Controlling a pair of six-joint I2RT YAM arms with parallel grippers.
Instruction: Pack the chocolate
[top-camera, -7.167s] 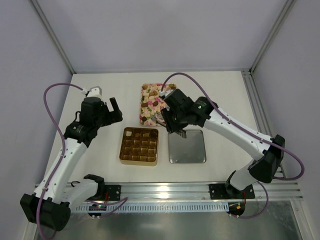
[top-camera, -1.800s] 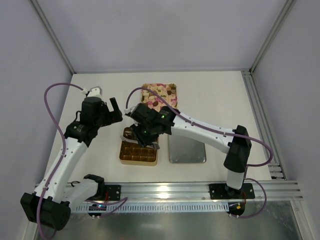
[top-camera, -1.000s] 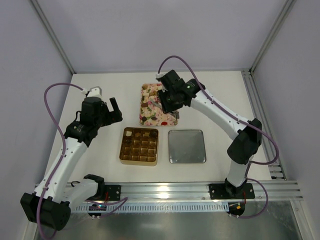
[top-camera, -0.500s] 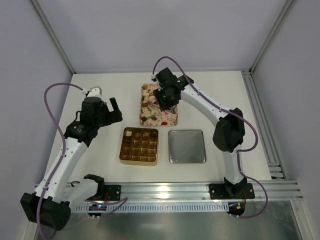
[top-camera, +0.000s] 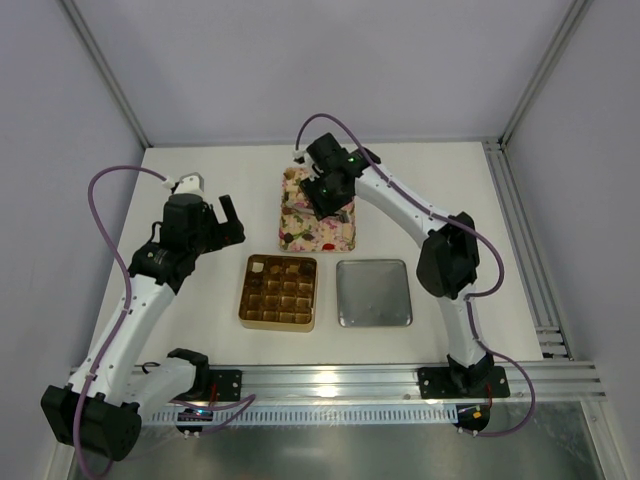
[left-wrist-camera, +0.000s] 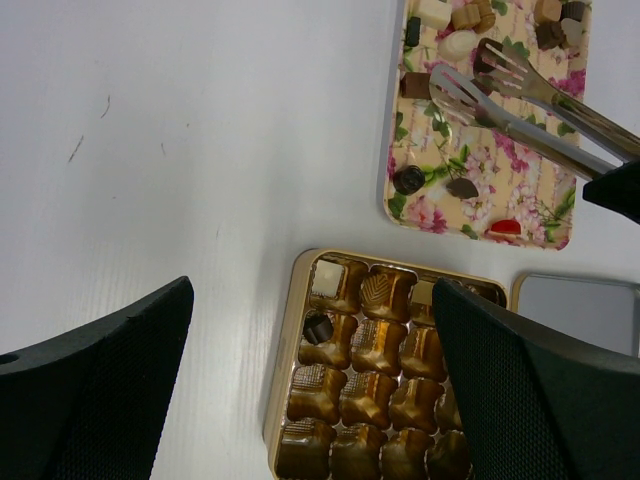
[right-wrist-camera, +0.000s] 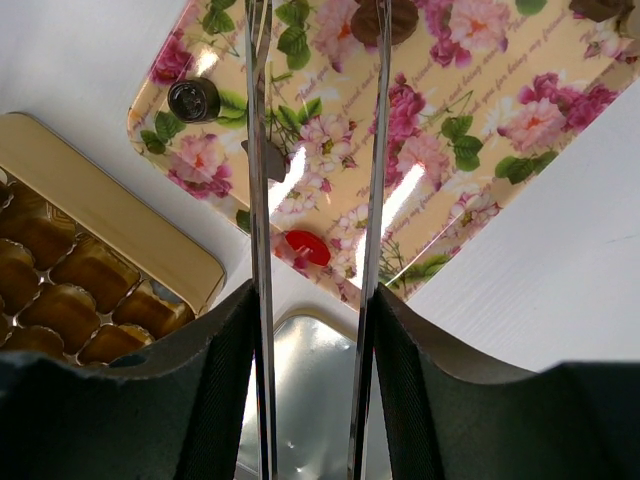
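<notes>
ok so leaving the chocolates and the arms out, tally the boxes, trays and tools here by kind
square gold box with a brown grid of cells: 1
rectangular pink flower-patterned tray: 1
square silver metal tray: 1
pair of silver metal tongs: 1
total: 4

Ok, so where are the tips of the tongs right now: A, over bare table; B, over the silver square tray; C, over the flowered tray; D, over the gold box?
C: in the left wrist view the tongs held in the right hand reach over the flowered tray, with their tips among the chocolates at its far end.
</notes>
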